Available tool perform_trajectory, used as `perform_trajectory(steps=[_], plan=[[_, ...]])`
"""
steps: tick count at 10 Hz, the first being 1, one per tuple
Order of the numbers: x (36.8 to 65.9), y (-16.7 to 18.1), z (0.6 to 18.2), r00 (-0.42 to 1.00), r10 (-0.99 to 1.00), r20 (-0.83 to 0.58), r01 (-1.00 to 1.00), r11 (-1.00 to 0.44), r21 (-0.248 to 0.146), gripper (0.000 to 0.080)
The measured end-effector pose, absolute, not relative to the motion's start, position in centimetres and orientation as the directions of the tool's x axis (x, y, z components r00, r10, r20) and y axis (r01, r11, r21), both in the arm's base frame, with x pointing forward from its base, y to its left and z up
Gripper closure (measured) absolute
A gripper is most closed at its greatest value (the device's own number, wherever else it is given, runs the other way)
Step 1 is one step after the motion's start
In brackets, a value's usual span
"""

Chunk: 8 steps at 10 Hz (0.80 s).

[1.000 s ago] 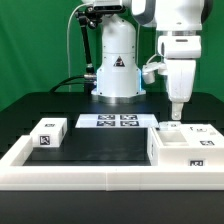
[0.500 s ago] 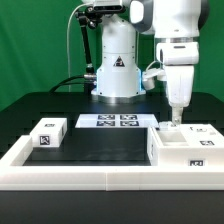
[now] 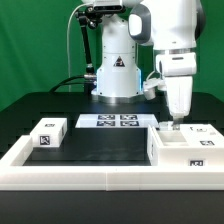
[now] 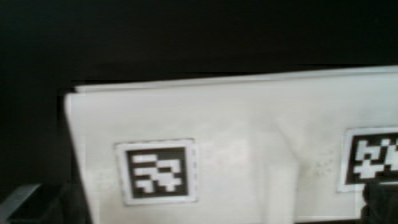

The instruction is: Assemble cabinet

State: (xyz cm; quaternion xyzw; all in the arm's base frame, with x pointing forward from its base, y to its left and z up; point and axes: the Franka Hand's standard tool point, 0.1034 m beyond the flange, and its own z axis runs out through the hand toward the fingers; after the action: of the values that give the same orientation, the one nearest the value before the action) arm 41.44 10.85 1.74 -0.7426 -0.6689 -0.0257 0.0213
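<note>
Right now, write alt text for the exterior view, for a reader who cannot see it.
The robot's claw hangs low just behind the white cabinet shell at the exterior view's right. A small tagged drawer block sits apart at the view's left on the black table, with the marker board lying behind, between them.

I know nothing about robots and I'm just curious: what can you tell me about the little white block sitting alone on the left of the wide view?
The small white block is a squat box, plastic by its look, with a black-and-white square tag on top and another on its front face. It lies flat on the black table at the exterior view's left, close by the low white rim; whether they touch cannot be told. The gripper is far from it.
</note>
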Motion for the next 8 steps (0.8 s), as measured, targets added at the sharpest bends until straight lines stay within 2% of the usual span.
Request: perform_trajectory(steps=[4,5,6,7,8], plan=[[41.10,10.99,1.32,0.103,0.992,0.066,0.995,-0.103,-0.008,0.0003],[41.10,10.94,1.30,0.103,0.992,0.066,0.995,-0.103,-0.008,0.0098],[41.12,10.84,1.30,0.106,0.992,0.066,0.994,-0.105,-0.008,0.0293],[41.15,10.71,1.29,0.108,0.992,0.065,0.994,-0.108,-0.008,0.0293],[41.16,10.59,1.28,0.111,0.992,0.065,0.994,-0.110,-0.009,0.0432]])
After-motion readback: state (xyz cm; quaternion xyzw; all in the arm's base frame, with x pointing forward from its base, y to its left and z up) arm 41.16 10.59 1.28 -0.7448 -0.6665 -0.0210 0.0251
